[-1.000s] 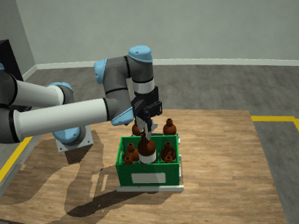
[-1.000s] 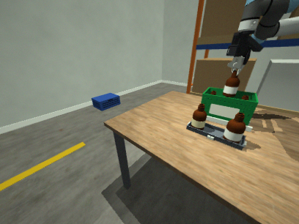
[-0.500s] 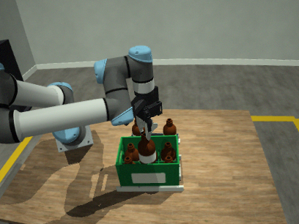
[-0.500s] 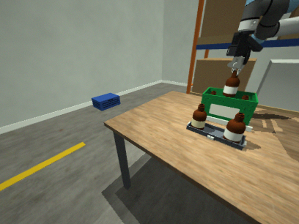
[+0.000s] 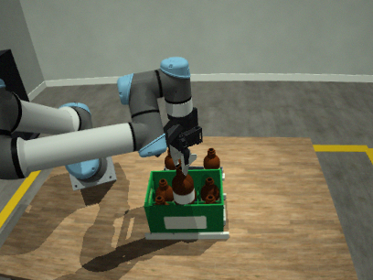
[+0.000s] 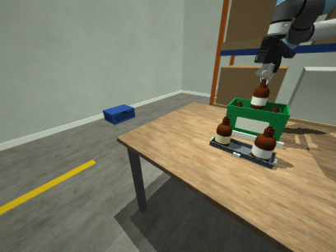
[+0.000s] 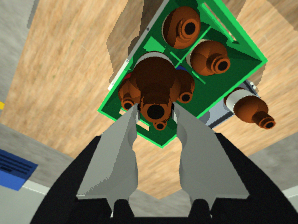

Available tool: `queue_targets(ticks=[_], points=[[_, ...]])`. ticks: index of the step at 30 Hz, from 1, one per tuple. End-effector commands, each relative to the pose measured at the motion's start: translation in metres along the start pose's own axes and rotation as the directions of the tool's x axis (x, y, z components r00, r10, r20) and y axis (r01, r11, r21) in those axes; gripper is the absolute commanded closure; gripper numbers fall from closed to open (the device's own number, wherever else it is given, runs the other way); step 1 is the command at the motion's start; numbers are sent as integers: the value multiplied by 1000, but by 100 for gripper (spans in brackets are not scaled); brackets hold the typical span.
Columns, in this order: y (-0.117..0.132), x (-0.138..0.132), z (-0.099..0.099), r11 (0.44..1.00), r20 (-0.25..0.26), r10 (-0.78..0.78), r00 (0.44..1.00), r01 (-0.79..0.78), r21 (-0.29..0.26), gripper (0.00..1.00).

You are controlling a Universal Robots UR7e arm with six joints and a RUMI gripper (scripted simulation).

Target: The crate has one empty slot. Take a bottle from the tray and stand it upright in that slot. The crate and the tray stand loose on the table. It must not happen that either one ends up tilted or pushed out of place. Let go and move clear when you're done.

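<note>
My gripper [image 5: 179,161] [image 6: 263,77] [image 7: 155,104] is shut on the neck of a brown bottle [image 5: 183,187] [image 6: 259,98] [image 7: 156,80] with a white label. The bottle hangs upright over the green crate [image 5: 185,215] [image 6: 257,123] [image 7: 239,70], with its base about level with the crate's rim. Other brown bottles [image 5: 209,187] [image 7: 181,27] stand in the crate's slots. Two more bottles [image 5: 211,159] [image 6: 224,132] [image 6: 263,144] [image 7: 250,110] stand on the grey tray [image 6: 240,150] just beside the crate. The slot under the held bottle is hidden.
The wooden table [image 5: 283,206] [image 6: 185,140] carries the crate and tray close together. My arm's base [image 5: 89,176] is mounted at the table's left. A blue crate [image 6: 119,114] lies on the floor, and a shelf rack with an orange post [image 6: 218,53] stands behind the table.
</note>
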State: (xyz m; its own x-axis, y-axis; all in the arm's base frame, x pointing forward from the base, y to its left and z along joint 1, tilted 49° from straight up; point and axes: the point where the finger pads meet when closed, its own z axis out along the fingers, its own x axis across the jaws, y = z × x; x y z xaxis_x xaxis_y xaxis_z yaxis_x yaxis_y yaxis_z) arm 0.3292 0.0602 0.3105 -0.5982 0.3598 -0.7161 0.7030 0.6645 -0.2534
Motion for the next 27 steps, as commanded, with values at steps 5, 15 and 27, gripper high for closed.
queue_targets(ticks=[5,15,27], points=[[-1,0,1,1000,0,2,1000,-2,0,100],[-1,0,4,1000,0,2,1000,-2,0,100],[-1,0,16,1000,0,2,1000,-2,0,100]])
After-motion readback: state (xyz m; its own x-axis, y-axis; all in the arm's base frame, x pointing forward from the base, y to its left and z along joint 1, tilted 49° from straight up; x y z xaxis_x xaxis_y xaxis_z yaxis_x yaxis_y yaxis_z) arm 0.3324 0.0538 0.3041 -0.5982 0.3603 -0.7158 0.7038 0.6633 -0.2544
